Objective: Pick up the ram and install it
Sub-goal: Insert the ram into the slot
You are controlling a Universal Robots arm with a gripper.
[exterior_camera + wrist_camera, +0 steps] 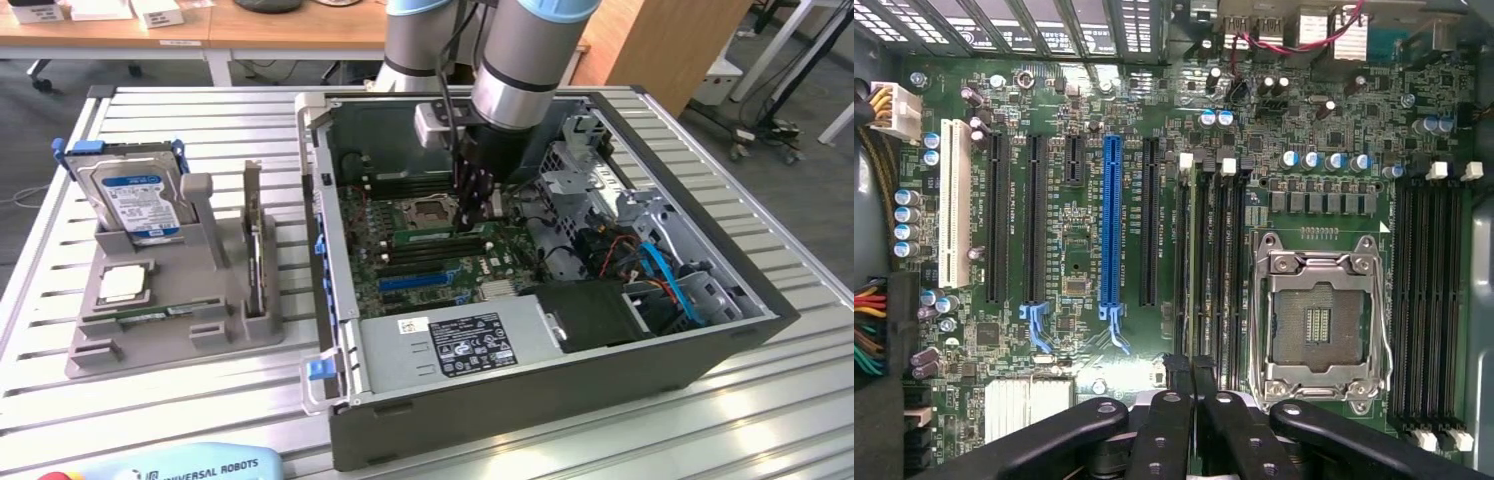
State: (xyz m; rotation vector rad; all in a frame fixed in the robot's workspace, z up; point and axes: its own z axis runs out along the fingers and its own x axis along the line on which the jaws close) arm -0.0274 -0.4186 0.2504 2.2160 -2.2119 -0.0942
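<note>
Fingers (pixel 1206 400) pinch the ram (pixel 1191 270) edge-on above the motherboard (pixel 1079 335); it looks light, stiff and brittle, best held by its long edges.

The only words I can read are "UNIVERSAL ROBOTS", in dark capitals on the pale blue plastic casing (pixel 187 466) at the near edge of the slatted metal surface (pixel 200 400). The silver hard drive (pixel 134 195) standing in the grey plastic holder (pixel 174 340) carries a blue and white label, but its print is too small for me to read. The white sticker (pixel 454 345) on the grey metal power supply box (pixel 400 372) bears black lines and symbols I cannot make out. Beneath my end effector (pixel 1189 368), the green motherboard (pixel 1334 160) has white lettering beside its long black slots (pixel 1034 220), too fine to read.
</note>
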